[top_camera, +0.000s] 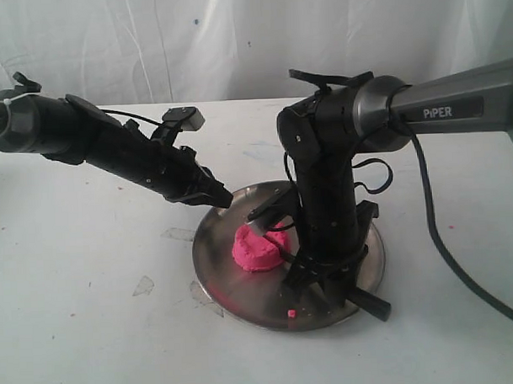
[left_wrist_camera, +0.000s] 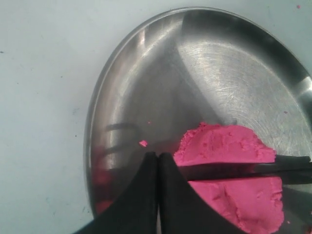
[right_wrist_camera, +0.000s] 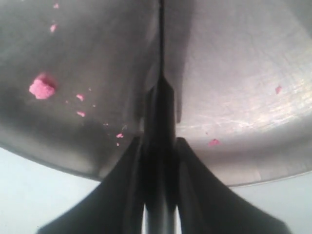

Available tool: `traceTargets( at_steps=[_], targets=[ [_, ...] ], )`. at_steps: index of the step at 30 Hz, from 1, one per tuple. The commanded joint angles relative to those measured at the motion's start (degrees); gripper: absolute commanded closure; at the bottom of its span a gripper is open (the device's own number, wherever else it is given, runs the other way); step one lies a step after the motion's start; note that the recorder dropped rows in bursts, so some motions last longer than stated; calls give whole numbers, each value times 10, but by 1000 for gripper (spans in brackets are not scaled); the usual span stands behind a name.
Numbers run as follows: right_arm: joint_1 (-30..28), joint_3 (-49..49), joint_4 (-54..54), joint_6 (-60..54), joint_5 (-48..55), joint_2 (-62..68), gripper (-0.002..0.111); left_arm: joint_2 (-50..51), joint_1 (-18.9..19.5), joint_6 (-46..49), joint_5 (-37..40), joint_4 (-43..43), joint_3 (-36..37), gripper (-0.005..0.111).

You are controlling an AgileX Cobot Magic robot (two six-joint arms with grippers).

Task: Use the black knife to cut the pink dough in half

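pink dough (top_camera: 258, 249) sits on your steel plate (top_camera: 230, 281), left of the plate's middle in the exterior view, and the plate rests on the white table (top_camera: 84, 316). your right gripper (right_wrist_camera: 159, 146) is clamped on the black knife (right_wrist_camera: 160, 102): in the right wrist view the handle is pinched between its two fingers (right_wrist_camera: 124, 185) and the blade runs straight out over the plate. your right arm stands nearly upright over the plate, just right of the dough. in the left wrist view the blade (left_wrist_camera: 243, 169) lies across the dough (left_wrist_camera: 229, 146), with pink showing on both sides of it; you cannot tell whether the lump is cut through. your left gripper (left_wrist_camera: 158, 163) is clenched with nothing in it, its tips pressed together, hovering over the plate's rim just beside the dough. a small pink crumb (top_camera: 291, 312) lies on the plate near its front edge, and finer pink bits (right_wrist_camera: 80, 113) are scattered close by.
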Motion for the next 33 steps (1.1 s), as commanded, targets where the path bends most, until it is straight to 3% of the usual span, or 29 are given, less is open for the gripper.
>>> traceTargets(
  at_steps=[1,14,22,33],
  targets=[
    [2,2,48,-37,6,-7,108,-7,-3,-2,14,-3,-2,107],
    [2,2,34,-33,6,-7,108,-7,-3,-2,16,-3,-2,107],
    [0,2,-73,34,6,-7,108,-7,-3,-2,18,-3,-2,107],
    [0,2,-139,87,2,-7,108,-7,-3,-4,18,-4,-2,107]
  ],
)
